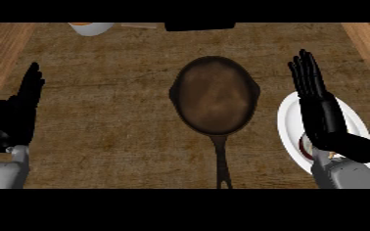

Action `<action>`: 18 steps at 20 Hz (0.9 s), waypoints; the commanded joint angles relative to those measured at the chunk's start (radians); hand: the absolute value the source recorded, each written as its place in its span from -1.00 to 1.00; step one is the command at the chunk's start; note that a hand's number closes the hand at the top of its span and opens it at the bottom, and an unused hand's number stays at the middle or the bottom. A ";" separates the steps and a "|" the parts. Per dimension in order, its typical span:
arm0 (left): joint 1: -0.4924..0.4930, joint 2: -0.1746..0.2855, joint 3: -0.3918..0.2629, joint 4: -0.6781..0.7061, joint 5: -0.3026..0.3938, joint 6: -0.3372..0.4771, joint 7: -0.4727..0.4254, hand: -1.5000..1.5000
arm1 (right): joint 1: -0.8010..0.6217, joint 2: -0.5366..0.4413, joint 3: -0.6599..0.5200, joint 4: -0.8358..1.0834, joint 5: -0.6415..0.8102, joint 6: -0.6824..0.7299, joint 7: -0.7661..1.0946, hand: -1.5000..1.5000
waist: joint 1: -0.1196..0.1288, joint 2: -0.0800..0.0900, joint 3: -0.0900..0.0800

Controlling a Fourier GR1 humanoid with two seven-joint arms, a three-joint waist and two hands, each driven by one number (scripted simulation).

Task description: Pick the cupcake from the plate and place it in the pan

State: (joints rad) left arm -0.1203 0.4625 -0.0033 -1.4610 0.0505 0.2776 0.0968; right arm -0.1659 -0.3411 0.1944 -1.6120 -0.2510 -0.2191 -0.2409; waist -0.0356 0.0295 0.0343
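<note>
Plainly, the cupcake (306,147) is the awkward part: only a dark sliver of it shows, at about 7 o'clock on the white plate (288,117), and the rest is hidden under the right hand (321,115); that hand lies over the plate with fingers straight toward 12 o'clock, gripping nothing.

I judge the cupcake light, soft and easily crushed, its top likely to smear; the low sides of its base look the safest hold, though its shape cannot be made out.

The plate sits at 3 o'clock from the pan (215,95) on the desk (108,127); its right rim is cut off.

The left hand (22,110) rests open at 9 o'clock, empty.

At 11 o'clock a white bowl (91,28) is cropped.
</note>
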 commanded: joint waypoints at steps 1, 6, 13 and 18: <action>0.001 -0.039 -0.023 0.009 0.006 -0.003 0.056 0.00 | 0.082 -0.018 -0.061 0.011 -0.075 0.041 0.020 1.00 | 0.021 -0.029 -0.033; 0.139 -0.291 -0.028 0.048 0.192 0.019 0.041 0.00 | 0.244 -0.070 -0.184 0.095 -0.282 0.128 0.147 1.00 | -0.001 -0.025 -0.037; 0.193 -0.350 -0.069 -0.015 0.210 0.023 0.062 0.00 | 0.629 -0.044 -0.061 -0.127 0.174 -0.222 -0.114 -1.00 | -0.014 -0.041 -0.036; 0.206 -0.378 -0.092 0.003 0.203 0.006 0.026 0.00 | 0.742 -0.044 -0.034 -0.234 0.354 -0.404 0.016 -1.00 | 0.022 -0.031 -0.036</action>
State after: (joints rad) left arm 0.0802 0.1298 -0.0651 -1.4520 0.2593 0.2668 0.1197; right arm 0.4864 -0.3999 0.1261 -1.7793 -0.0297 -0.4989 -0.2785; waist -0.0313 -0.0052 -0.0022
